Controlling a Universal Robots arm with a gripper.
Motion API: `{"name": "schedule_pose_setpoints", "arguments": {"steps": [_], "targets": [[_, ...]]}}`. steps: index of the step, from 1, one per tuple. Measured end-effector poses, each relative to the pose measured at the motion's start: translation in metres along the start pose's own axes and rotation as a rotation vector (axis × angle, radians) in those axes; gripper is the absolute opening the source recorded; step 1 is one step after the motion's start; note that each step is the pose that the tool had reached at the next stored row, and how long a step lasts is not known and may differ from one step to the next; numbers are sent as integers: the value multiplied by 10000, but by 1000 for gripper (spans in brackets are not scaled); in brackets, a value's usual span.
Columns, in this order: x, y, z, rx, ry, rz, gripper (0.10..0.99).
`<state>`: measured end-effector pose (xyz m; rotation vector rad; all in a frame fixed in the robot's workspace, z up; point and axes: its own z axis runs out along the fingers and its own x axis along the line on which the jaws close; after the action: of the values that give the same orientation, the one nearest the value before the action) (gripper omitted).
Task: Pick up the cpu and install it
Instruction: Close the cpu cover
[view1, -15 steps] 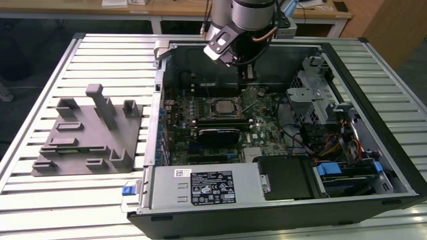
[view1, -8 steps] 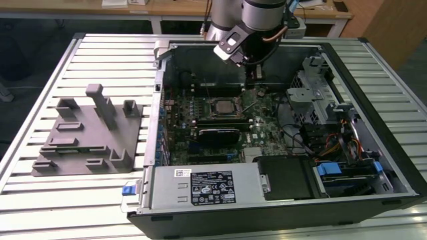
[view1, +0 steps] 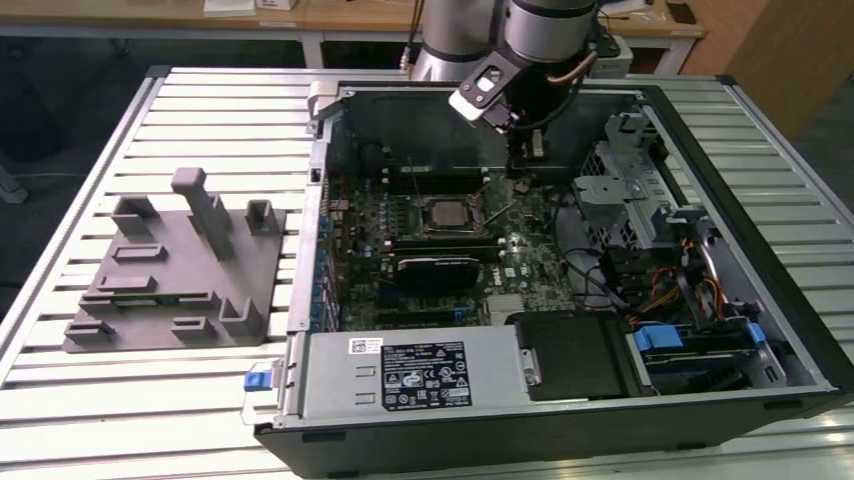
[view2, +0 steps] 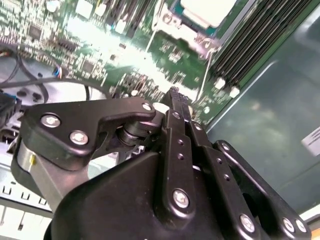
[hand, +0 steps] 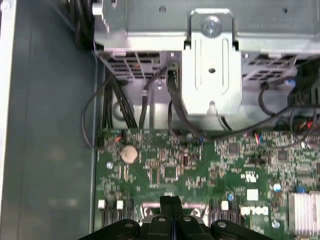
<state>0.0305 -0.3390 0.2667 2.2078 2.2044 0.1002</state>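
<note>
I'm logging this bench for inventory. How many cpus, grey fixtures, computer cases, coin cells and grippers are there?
cpu: 1
grey fixture: 1
computer case: 1
coin cell: 1
gripper: 1
Total: 5
</note>
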Motion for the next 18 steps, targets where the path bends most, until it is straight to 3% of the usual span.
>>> {"name": "schedule_pose_setpoints", "arguments": {"steps": [6,18], "targets": [[-1,151,42,21,-6,0,106],[-10,186,252,75,-7,2,106]]}}
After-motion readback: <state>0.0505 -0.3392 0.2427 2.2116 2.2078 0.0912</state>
